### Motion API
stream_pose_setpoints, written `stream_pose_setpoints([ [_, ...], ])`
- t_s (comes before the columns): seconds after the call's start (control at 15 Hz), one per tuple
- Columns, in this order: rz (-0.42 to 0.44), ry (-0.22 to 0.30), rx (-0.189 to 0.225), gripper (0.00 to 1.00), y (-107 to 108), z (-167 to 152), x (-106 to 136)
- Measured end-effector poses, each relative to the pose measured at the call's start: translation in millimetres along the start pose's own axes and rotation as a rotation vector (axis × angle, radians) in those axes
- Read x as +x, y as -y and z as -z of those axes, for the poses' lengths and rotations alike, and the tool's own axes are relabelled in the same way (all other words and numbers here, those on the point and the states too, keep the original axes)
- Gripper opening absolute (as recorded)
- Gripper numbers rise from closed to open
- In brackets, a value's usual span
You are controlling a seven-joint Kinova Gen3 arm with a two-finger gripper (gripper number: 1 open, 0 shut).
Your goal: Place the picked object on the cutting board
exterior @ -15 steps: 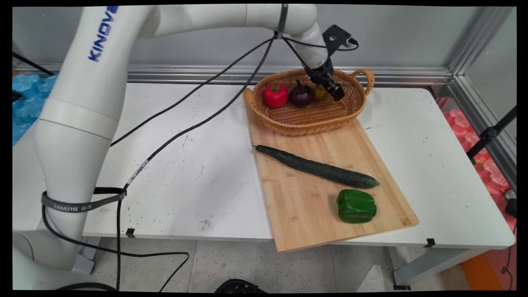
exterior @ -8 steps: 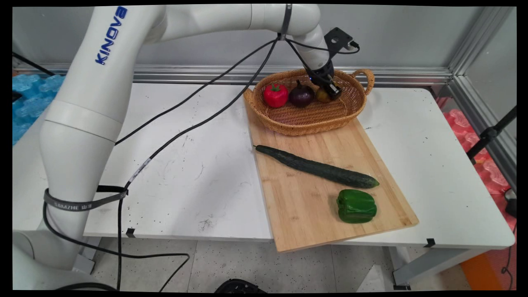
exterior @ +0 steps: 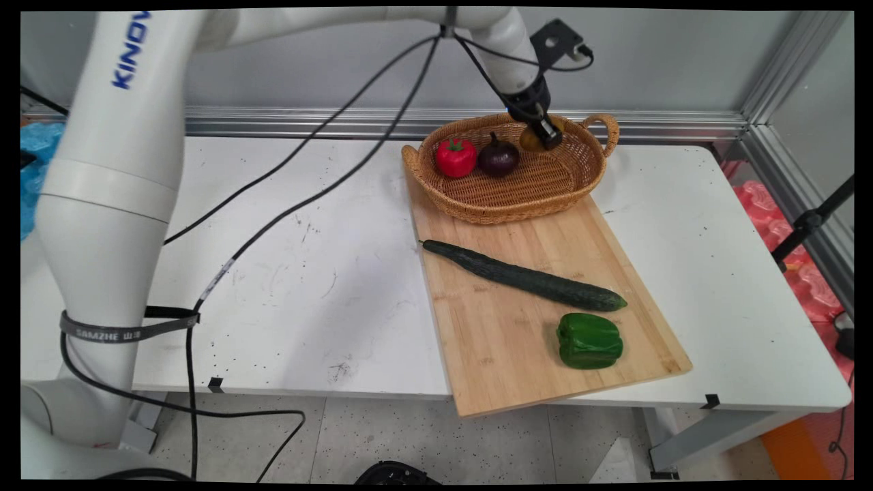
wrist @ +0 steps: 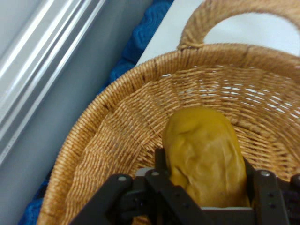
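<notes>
Overhead, in the main view, the black gripper (exterior: 545,134) hangs at about one o'clock from the table's middle, above the far right part of a wicker basket (exterior: 477,204), and its fingers are clamped on a yellow-brown potato (exterior: 530,138) that shows just to the nine o'clock side of the fingertips, level with the basket's far rim. Inside the basket a red tomato (exterior: 455,157) and a dark purple onion (exterior: 498,157) sit side by side, the onion touching or nearly touching the tomato, both at about eight o'clock from the gripper. The basket stands on the far end of a wooden cutting board (exterior: 498,341) that runs toward six o'clock and overhangs the near edge of the white table (exterior: 307,273). On the board, at six o'clock from the basket, a long cucumber (exterior: 524,276) lies slantwise, and a green bell pepper (exterior: 589,340) rests just beyond its thicker end, near the board's five o'clock corner. In the hand view, the potato (wrist: 204,157) fills the centre, gripped between the two black fingers (wrist: 262,192) that rise on either side of it, and the woven wall of the basket (wrist: 108,140) curves round behind it, with one basket handle (wrist: 234,14) arching at twelve o'clock.
</notes>
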Motion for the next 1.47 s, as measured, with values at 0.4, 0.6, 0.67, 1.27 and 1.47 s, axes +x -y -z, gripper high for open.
stream_pose_setpoints([
  [0.4,-0.134,-0.024,-0.058,0.0,-15,80,-13],
  [0.6,-0.225,-0.022,-0.115,0.0,-25,118,-30],
  [0.67,-0.253,-0.021,-0.137,0.0,-28,130,-36],
  [1.27,-0.459,0.0,-0.349,0.0,-59,211,-104],
  [1.47,-0.502,0.005,-0.411,0.0,-69,222,-127],
])
